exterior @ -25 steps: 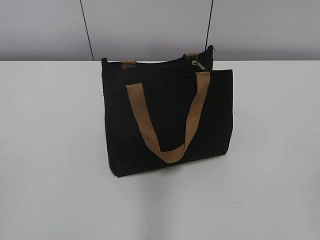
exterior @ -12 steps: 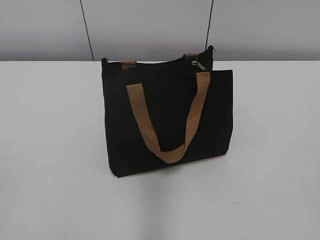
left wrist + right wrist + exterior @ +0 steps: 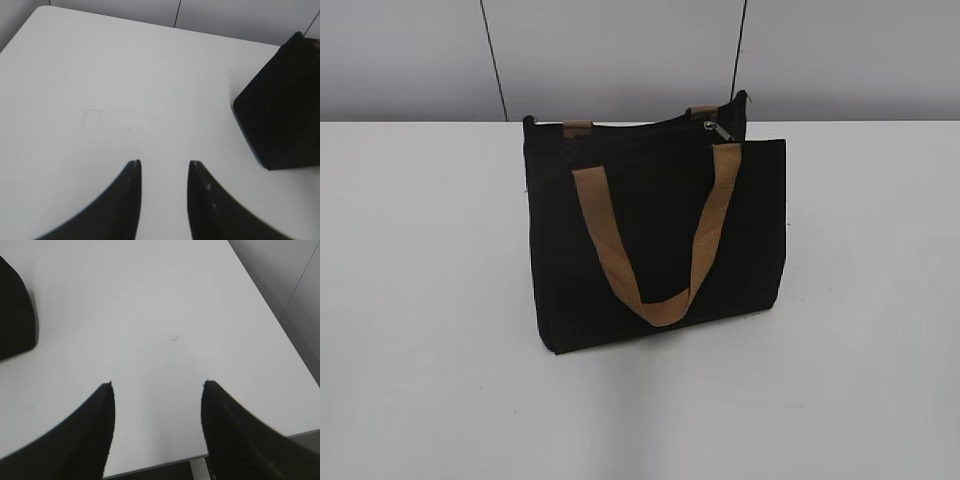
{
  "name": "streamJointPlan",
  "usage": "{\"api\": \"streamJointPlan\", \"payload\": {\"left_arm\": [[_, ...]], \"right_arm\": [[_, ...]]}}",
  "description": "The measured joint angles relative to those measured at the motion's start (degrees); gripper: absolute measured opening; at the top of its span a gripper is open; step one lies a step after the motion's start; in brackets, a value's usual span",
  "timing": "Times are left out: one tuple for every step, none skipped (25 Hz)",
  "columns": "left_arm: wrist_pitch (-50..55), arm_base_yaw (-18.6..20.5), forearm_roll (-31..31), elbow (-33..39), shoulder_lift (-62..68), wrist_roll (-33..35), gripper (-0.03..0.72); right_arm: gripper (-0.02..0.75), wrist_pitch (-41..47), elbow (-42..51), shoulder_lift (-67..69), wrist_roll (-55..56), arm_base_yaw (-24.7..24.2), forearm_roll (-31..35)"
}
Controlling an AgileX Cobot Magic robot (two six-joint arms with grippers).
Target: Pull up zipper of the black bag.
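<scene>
The black bag point(image 3: 655, 235) stands upright in the middle of the white table, its tan strap handle point(image 3: 655, 240) hanging down its front. The small silver-grey zipper point(image 3: 717, 129) sits at the right end of the bag's top edge. Neither gripper shows in the exterior view. In the left wrist view my left gripper point(image 3: 164, 164) is open and empty above bare table, with a corner of the bag point(image 3: 282, 110) to its right. In the right wrist view my right gripper point(image 3: 157, 384) is open and empty near the table's edge, with a corner of the bag point(image 3: 15, 315) at far left.
The white table point(image 3: 430, 300) stretches around the bag on all sides. A grey panelled wall point(image 3: 620, 50) rises behind it. The table's near edge point(image 3: 150, 464) shows below my right gripper.
</scene>
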Motion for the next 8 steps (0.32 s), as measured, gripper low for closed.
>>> {"api": "streamJointPlan", "payload": {"left_arm": [[0.00, 0.00, 0.00, 0.00, 0.00, 0.00, 0.239], [0.00, 0.00, 0.00, 0.00, 0.00, 0.00, 0.239], [0.00, 0.00, 0.00, 0.00, 0.00, 0.00, 0.239], [0.00, 0.00, 0.00, 0.00, 0.00, 0.00, 0.239], [0.00, 0.00, 0.00, 0.00, 0.00, 0.00, 0.239], [0.00, 0.00, 0.00, 0.00, 0.00, 0.00, 0.239], [0.00, 0.00, 0.00, 0.00, 0.00, 0.00, 0.239], [0.00, 0.00, 0.00, 0.00, 0.00, 0.00, 0.239]], "right_arm": [[0.433, 0.00, 0.00, 0.00, 0.00, 0.00, 0.00], [0.433, 0.00, 0.00, 0.00, 0.00, 0.00, 0.00], [0.433, 0.00, 0.00, 0.00, 0.00, 0.00, 0.00], [0.433, 0.00, 0.00, 0.00, 0.00, 0.00, 0.00], [0.433, 0.00, 0.00, 0.00, 0.00, 0.00, 0.02], [0.433, 0.00, 0.00, 0.00, 0.00, 0.00, 0.02], [0.433, 0.00, 0.00, 0.00, 0.00, 0.00, 0.02], [0.433, 0.00, 0.00, 0.00, 0.00, 0.00, 0.02]]}}
